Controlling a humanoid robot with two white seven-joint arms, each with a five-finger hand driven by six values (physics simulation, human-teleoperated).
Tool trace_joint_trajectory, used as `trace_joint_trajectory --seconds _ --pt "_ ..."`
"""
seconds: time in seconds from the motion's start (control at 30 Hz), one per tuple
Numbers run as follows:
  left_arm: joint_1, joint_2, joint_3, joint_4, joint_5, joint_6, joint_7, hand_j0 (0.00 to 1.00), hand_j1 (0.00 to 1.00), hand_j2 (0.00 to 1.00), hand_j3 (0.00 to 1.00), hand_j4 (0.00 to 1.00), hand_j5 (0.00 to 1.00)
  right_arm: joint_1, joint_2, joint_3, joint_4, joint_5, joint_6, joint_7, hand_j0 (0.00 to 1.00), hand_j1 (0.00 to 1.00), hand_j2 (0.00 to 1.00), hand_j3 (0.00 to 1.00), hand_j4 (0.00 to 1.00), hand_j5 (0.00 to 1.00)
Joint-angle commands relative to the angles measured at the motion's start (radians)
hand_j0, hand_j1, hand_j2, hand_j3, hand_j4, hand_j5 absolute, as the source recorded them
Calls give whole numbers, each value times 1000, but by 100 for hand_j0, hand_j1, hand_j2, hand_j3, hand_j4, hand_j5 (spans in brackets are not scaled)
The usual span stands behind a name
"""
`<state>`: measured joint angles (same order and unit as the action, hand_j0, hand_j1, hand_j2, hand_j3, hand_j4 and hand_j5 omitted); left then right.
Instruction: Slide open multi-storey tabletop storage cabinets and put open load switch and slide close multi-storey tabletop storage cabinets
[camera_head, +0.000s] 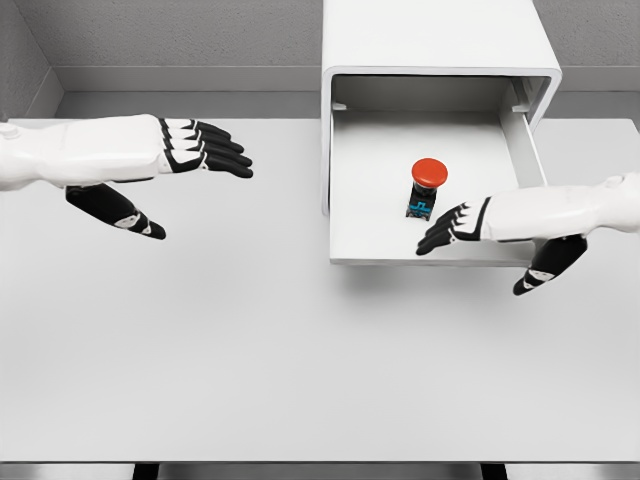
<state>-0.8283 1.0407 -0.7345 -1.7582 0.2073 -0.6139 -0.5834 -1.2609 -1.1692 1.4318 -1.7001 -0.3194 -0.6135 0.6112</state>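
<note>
Currently the load switch (426, 187) stands upright on the floor of the pulled-out drawer (370, 215), at 12 o'clock from the right hand (460, 226), whose fingers are extended, apart, holding nothing. Risk: closing the drawer abruptly may topple the top-heavy switch, round red cap on a narrow dark body, across the smooth white floor. The cabinet (430, 35) is glossy with rounded corners. Left hand (200, 147) hovers at 9 o'clock, fingers straight, empty.
</note>
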Motion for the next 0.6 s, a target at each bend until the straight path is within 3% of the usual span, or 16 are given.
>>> trace_joint_trajectory --seconds 0.0,0.57 --pt "0 2 -3 0 7 3 0 100 100 100 100 100 100 0 6 -5 2 23 3 0 100 100 100 100 100 100" --pt "12 6 -6 0 6 3 -4 100 100 100 100 100 100 -29 34 -17 26 118 3 0 100 100 100 100 100 100"
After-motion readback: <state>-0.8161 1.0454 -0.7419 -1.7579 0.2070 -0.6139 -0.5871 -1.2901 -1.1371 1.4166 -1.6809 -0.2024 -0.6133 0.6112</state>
